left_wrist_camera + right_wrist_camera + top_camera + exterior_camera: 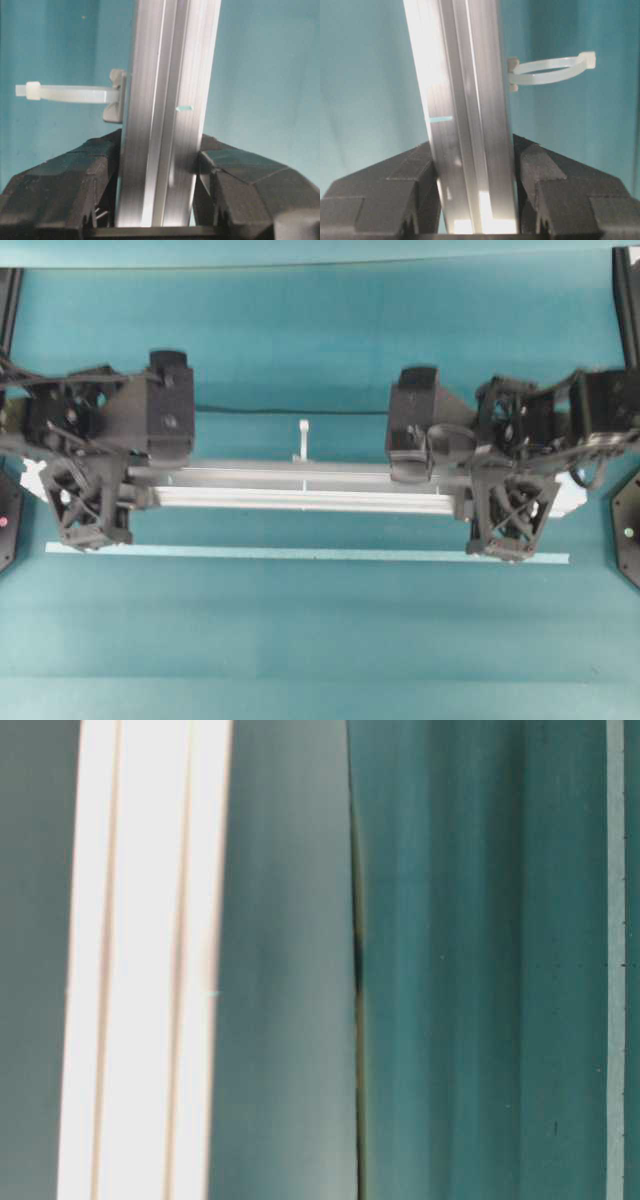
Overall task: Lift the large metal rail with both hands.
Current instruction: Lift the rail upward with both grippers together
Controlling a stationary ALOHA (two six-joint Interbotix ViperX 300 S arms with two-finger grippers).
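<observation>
Aluminium rail (300,488) runs left to right across the teal tabletop (320,640), long axis square to both arms, one arm at each end. My left gripper (157,200) is clamped on it near the left end, my right gripper (475,200) near the right end; in both wrist views the black fingers (65,190) press the grooved sides with no gap. A white peg (303,438) sticks off the far edge mid-length. The thin pale strip (300,554) lies parallel on the near side, apart from the rail. I judge the grips roughly symmetric, so the lift needs both ends rising evenly or the rail tilts. Whether it's off the tabletop, can't tell.
</observation>
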